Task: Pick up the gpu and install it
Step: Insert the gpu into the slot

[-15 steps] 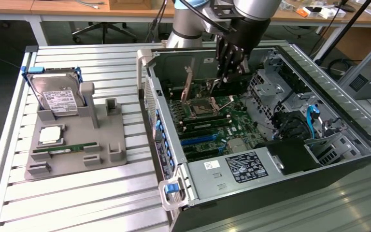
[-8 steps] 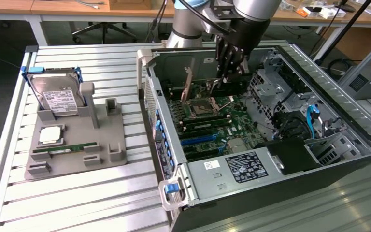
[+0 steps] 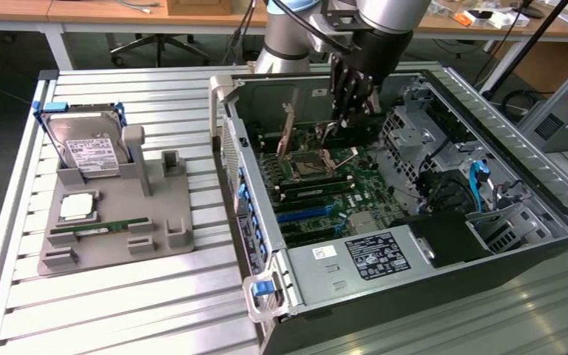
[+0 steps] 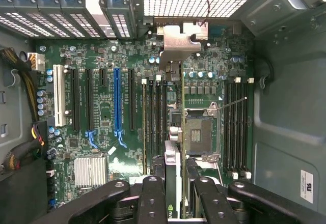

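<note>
An open computer case (image 3: 274, 96) is seen lying on a ribbed metal table (image 3: 116, 310), with its motherboard (image 4: 127, 147) exposed. Beside it, on the exterior view's left, a grey stand (image 3: 116, 229) is set, and a hard drive (image 3: 86, 148) is propped upright in it. Inside the case, the gripper (image 3: 348, 118) (image 4: 178, 183) is partly closed and clamped on the gpu (image 4: 172, 168). The card is held edge-on over the motherboard, beside the processor socket (image 4: 196, 132), with its silver bracket (image 4: 178, 38) turned toward the rear grille.

gpu (image 4: 172, 168): dark card, silver bracket (image 4: 179, 40), edge-down above motherboard (image 4: 102, 127)
</note>
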